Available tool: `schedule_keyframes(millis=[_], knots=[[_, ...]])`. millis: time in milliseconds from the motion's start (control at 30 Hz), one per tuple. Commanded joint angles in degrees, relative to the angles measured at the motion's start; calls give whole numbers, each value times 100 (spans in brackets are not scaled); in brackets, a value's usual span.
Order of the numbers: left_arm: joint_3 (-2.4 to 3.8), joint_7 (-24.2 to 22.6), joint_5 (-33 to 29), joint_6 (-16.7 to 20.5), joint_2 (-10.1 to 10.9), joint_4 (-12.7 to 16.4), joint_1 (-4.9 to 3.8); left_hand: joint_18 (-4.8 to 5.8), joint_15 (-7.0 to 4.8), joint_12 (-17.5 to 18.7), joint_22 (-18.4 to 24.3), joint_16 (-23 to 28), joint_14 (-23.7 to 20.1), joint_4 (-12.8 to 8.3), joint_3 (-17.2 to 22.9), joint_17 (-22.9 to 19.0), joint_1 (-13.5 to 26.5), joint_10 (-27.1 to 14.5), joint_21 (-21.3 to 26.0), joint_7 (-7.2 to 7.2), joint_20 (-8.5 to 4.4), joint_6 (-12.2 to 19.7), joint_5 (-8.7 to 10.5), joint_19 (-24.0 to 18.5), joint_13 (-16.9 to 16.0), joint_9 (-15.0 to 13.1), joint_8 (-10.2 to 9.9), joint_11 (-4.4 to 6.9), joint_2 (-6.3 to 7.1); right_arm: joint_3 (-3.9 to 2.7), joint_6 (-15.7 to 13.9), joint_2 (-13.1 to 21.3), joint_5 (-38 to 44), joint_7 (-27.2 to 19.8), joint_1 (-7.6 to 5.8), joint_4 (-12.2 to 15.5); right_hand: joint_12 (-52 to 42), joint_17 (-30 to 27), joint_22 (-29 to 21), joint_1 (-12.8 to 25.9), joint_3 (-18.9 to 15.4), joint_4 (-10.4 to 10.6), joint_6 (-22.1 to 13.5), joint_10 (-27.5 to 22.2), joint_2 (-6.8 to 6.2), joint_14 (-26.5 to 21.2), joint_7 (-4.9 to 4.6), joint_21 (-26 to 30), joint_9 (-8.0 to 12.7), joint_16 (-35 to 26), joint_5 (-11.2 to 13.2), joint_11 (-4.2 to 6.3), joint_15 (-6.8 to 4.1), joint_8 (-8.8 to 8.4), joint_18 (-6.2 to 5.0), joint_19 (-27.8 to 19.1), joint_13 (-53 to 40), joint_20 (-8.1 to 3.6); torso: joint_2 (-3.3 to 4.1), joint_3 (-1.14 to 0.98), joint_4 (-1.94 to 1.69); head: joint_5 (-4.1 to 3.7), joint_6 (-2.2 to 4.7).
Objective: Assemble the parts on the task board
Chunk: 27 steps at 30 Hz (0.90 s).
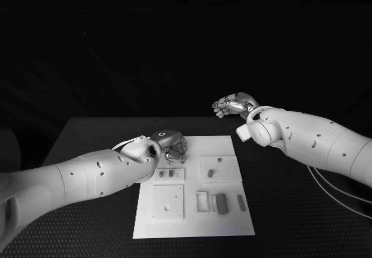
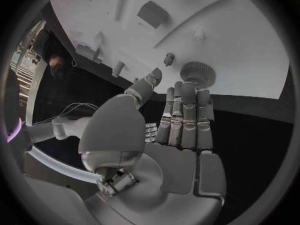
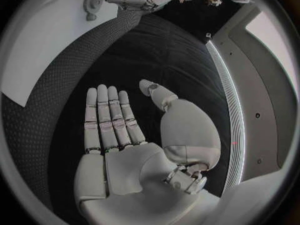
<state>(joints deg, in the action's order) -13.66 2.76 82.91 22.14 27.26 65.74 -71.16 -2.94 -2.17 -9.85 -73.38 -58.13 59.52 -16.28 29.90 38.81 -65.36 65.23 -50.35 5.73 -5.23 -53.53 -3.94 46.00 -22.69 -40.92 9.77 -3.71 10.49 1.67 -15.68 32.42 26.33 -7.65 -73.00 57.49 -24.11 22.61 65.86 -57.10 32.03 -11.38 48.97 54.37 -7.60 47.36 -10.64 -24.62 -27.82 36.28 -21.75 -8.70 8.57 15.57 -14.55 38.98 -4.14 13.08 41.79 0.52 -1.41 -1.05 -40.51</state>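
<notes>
Task board (image 1: 155, 226) lengthwise toward robot, seemingly.

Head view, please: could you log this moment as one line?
left hand: open, above white task board, near round toothed gear | right hand: open, raised beyond board

Black textured table (image 1: 93, 134) (dotted weave), dark unlit backdrop behind.

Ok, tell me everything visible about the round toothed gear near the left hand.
The gear is a small, dark grey disc with fine teeth round its rim and a raised hub, plastic by the look. It lies flat on the white task board near the board's edge. The left hand hovers open just short of it, fingers straight and together; nothing visibly touches it.
</notes>
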Motion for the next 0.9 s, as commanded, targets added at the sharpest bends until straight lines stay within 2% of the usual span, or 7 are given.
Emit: schedule_keyframes(millis=[33, 100, 200, 567, 800, 900], knots=[[3, -49, 337, -226, -24, -3, 13, 11, -6, 27, -13, -45, 42, 5, -38, 18, 41, 39, -24, 18, -251, -40, 7, 33, 9, 11, -25, -8, -2, -3, 84, -3, 41, -22, 2, 18, 30, 9, 9, 41, -35, -15, 3, -7, 5, -50, -18, 28, 7, -39, -27, -42, -6, -23, -44, -21, 6, 4, -4, 0, 2, -19, -14], [3, -35, 369, -274, -30, -4, 24, -23, -70, 44, -85, -450, 321, -2, -70, 204, -13, 138, -134, 81, -305, -97, -150, 172, 20, 41, -9, 23, -97, -3, 83, -2, 41, -21, 2, 20, 30, 9, 9, 41, -35, -15, 3, -7, 5, -50, -18, 29, 7, -39, -27, -42, -6, -23, -44, -21, 6, 4, -1, 0, 1, -21, -19], [3, -38, 381, -357, -37, 1, 31, -34, -83, 92, -140, -619, 330, -4, -96, 265, -41, 203, -178, 83, -325, -136, -208, 217, 42, 81, -4, 40, -125, -3, 81, 4, 43, -20, 1, 32, 30, 9, 9, 40, -35, -16, 3, -7, 5, -50, -18, 29, 7, -39, -27, -42, -6, -23, -44, -21, 6, 5, 0, 0, -7, -34, -26], [3, 98, 514, -595, -73, -2, 46, -37, -89, 167, -188, -739, 327, 24, -136, 275, 36, 236, -199, 75, -335, -155, -196, 241, 74, 130, -8, 47, -170, -3, 78, 13, 51, -21, 1, 54, 30, 10, 12, 39, -35, -17, 4, -6, 6, -50, -19, 31, 7, -39, -26, -41, -6, -22, -44, -20, 6, 6, -9, 1, -11, -43, -46], [2, 185, 646, -575, -136, -66, 76, -38, -86, 206, -208, -807, 336, 34, -138, 276, 62, 251, -198, 86, -334, -169, -199, 236, 90, 155, -8, 42, -217, -3, 87, 30, 54, -13, 0, 55, 30, 11, 14, 40, -37, -16, 5, -6, 6, -49, -20, 33, 7, -39, -26, -42, -5, -21, -44, -20, 6, 7, -11, -2, -19, -43, -44], [2, 176, 646, -561, -151, -84, 80, -37, -84, 220, -213, -818, 330, 36, -135, 273, 66, 249, -194, 90, -332, -168, -200, 228, 96, 163, -10, 40, -236, -3, 82, 34, 54, -15, 0, 46, 30, 11, 15, 40, -37, -16, 5, -5, 6, -49, -20, 34, 7, -39, -26, -42, -5, -21, -44, -19, 6, 7, -13, -3, -10, -43, -45]])
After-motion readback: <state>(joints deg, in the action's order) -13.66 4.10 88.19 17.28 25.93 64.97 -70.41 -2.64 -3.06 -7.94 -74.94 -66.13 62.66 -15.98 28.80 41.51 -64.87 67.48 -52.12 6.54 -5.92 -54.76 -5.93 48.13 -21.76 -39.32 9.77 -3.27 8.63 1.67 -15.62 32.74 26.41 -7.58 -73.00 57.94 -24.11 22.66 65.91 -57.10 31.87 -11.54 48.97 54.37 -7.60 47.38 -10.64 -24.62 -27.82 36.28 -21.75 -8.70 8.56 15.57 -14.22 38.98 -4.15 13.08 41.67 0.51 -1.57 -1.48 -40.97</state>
